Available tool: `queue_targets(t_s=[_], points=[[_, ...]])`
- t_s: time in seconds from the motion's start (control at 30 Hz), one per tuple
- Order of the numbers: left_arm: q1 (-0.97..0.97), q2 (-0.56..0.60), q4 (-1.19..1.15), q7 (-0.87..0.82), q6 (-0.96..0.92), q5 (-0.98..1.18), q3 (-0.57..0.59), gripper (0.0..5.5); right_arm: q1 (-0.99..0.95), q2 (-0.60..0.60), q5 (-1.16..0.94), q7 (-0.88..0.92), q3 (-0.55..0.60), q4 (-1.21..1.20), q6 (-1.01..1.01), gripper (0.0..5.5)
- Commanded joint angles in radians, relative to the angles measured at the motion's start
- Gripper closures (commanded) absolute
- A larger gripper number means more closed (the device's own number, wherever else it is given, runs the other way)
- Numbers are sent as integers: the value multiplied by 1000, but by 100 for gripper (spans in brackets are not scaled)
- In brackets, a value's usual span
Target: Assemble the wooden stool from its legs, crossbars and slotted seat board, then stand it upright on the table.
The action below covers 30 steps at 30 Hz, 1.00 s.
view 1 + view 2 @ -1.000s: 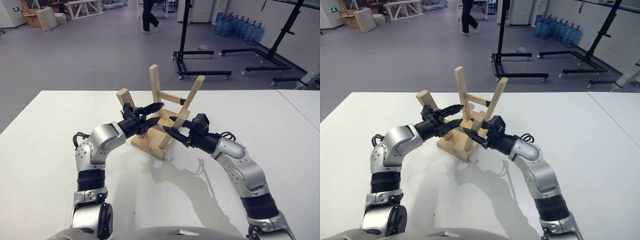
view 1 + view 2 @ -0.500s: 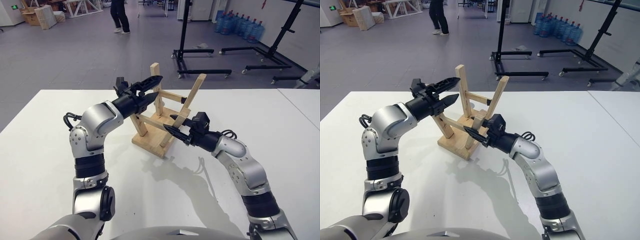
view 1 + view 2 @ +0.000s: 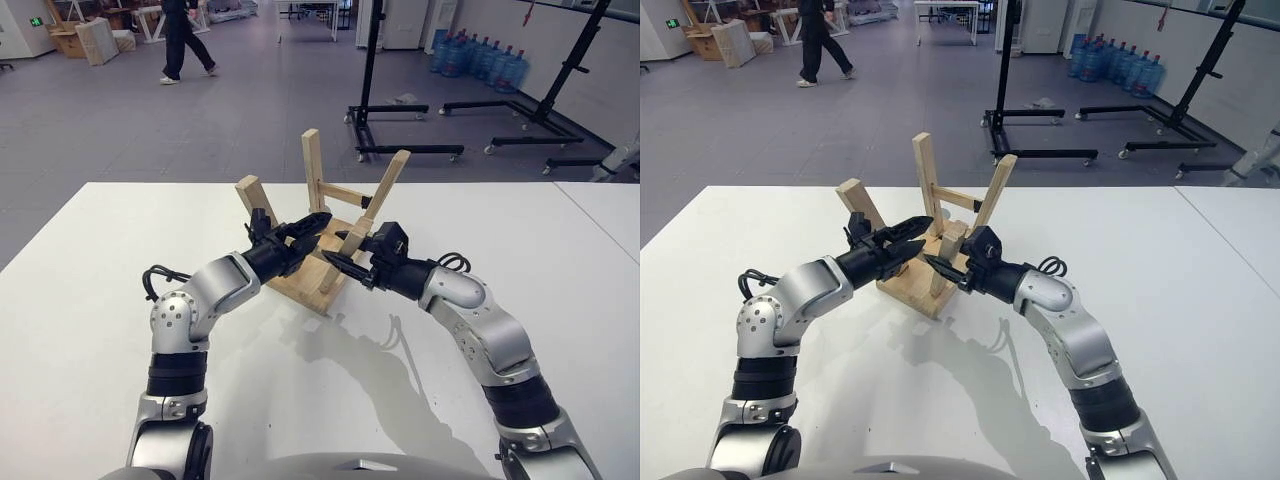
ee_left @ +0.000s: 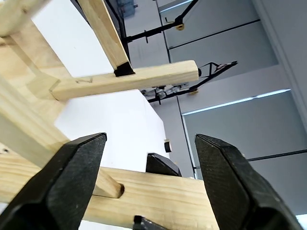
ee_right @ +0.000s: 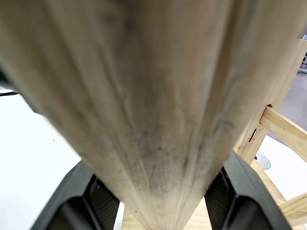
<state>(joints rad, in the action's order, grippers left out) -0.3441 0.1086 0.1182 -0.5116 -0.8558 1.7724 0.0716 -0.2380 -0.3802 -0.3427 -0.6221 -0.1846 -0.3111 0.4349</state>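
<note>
Centrally on the desk [image 3: 90, 300]: stool [image 3: 315, 185], inverted, seat [image 3: 298, 290] down and tipped, legs up and splayed. Right gripper [image 3: 334, 247]: fingers [image 5: 62, 211] closed on the right leg [image 3: 389, 180], near its free upper end, well above the seat; wood fills the gap between them in the right wrist view. Long axis of that leg: rising from the seat, toward the robot and toward its right. Left gripper [image 3: 322, 227]: fingers [image 4: 72, 184] open, holding nothing; tips just beside the right gripper's, aimed at the same leg from the robot's left; in the left wrist view the leg runs crosswise past the gap, from one finger toward the other, not through it. Judgement: stool looks largely put together, not yet upright; the coming move turns on the left fingers closing across a member, not along it, so the wrist likely needs turning to that axis; left arm is nearer the left leg [image 3: 250, 197]; right arm is occupied.
</note>
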Motion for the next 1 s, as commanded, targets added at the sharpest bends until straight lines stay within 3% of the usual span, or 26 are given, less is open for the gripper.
queue_targets(t_s=[0.03,0.23,0.4,0.5,0.57,0.63,0.7,0.8,1.0], points=[[-3,9,-13,-21,4,-20,-10,211,-9,-15,30,15,-4,23,40,343],[-173,58,54,-14,56,58,64,211,-14,-16,33,19,-3,44,33,343],[-499,159,93,-31,128,194,164,211,-5,-20,34,18,1,56,22,343],[-643,419,26,106,65,24,206,211,0,-21,30,16,4,58,17,343],[-643,675,-54,333,56,-285,158,211,2,-21,28,15,4,56,17,343],[-586,875,-195,583,166,-594,73,211,3,-22,24,13,3,53,17,343],[-526,960,-416,798,345,-810,23,211,8,-27,16,8,0,47,19,343],[-453,942,-673,992,555,-1013,-45,211,15,-40,5,-6,-1,39,25,343],[-469,695,-1083,1243,802,-1239,-99,211,11,-64,-12,-33,4,40,39,343]])
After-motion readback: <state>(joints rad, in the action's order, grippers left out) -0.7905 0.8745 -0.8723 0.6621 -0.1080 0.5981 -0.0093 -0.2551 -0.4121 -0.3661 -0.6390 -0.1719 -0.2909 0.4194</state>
